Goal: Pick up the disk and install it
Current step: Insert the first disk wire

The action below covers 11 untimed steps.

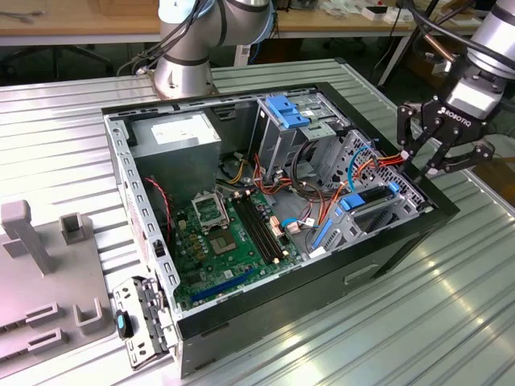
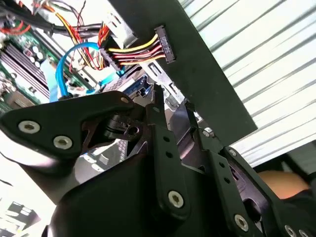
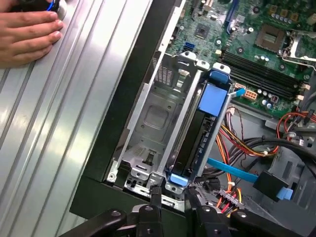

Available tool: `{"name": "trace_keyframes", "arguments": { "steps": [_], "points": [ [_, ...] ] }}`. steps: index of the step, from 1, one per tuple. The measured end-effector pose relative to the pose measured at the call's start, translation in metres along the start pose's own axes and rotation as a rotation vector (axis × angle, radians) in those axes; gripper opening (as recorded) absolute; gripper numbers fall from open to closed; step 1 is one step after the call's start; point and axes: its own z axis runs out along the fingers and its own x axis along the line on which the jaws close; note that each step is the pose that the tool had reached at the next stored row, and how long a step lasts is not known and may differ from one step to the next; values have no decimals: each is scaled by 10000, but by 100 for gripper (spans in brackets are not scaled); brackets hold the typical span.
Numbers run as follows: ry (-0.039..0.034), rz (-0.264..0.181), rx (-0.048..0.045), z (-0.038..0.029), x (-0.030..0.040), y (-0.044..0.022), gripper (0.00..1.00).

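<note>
The disk (image 3: 196, 139) stands on edge in a slot of the metal drive cage (image 3: 157, 114), dark with its bright blue carrier (image 3: 214, 98) on top. In the exterior view the disk's blue carrier (image 1: 364, 198) shows in the cage by the computer case's edge on the exterior view's right. My gripper (image 1: 422, 170) hangs just above that edge. In the first wrist view my gripper (image 3: 173, 196) is open, its fingertips (image 3: 156, 196) either side of the carrier's blue end, holding nothing. The second wrist view has the gripper (image 2: 174, 106) close over the cage.
The open computer case (image 1: 322, 277) lies on a ribbed metal table (image 1: 418, 322). Inside are a motherboard (image 1: 225, 233), a grey power supply (image 1: 173, 138) and loose cable bundles (image 3: 232, 143). A person's hand (image 3: 27, 35) rests on the table beside the case. Grey fixtures (image 1: 48, 265) stand at the exterior view's left.
</note>
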Motion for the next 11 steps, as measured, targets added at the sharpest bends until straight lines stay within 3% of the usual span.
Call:
{"name": "trace_keyframes", "arguments": {
  "steps": [3,8,11],
  "points": [
    [-13,-153,-44,-55,-12,-22,33],
    [-9,-173,-94,-74,-46,-86,33],
    [-4,-431,-98,-75,-39,-123,34]
  ]
}}
